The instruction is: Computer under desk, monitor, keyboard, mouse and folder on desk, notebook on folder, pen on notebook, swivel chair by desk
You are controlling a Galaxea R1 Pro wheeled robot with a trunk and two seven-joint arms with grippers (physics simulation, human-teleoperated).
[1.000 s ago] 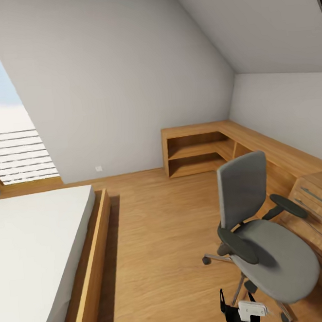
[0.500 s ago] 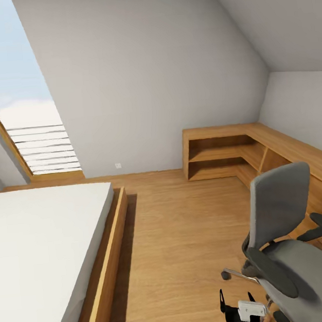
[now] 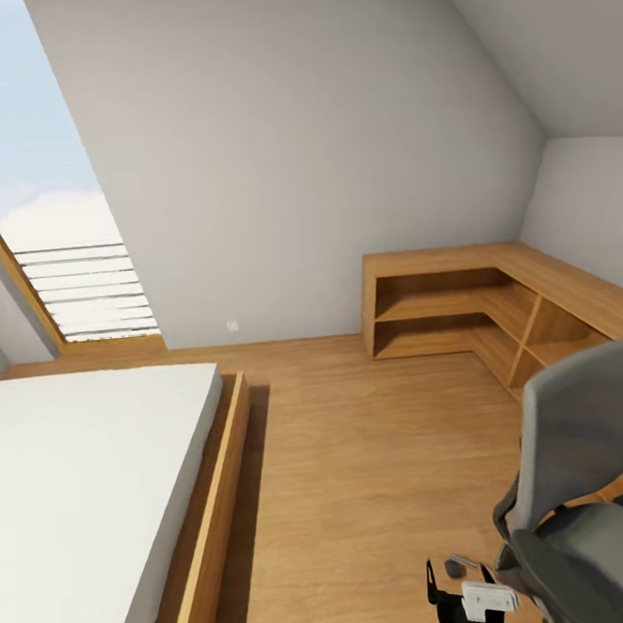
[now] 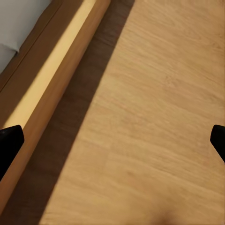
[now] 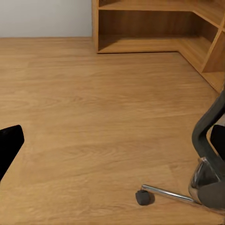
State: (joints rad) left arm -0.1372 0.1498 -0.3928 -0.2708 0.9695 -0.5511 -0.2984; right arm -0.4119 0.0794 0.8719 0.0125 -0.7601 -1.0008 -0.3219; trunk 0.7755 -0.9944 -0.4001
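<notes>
The swivel chair [image 3: 593, 504], grey with black armrests, stands at the lower right of the head view, cut off by the picture's edge. Its backrest edge and chrome wheeled base [image 5: 161, 193] show in the right wrist view, close ahead of my right gripper [image 5: 112, 145], which is open and holds nothing. My left gripper [image 4: 112, 145] is open too, hanging over bare wooden floor beside the bed frame [image 4: 51, 75]. The desk, computer, monitor, keyboard, mouse, folder, notebook and pen are out of view.
A low bed [image 3: 81, 483] with a white mattress and wooden frame fills the left. Light wooden corner shelving [image 3: 443, 300] runs along the far and right walls. A slanted window [image 3: 72, 276] is at the far left. Open wooden floor [image 3: 362, 458] lies between bed and chair.
The whole picture has shifted: the camera has turned left, so the chair has slid toward the lower right edge and more of the bed and window shows. The grippers look unchanged.
</notes>
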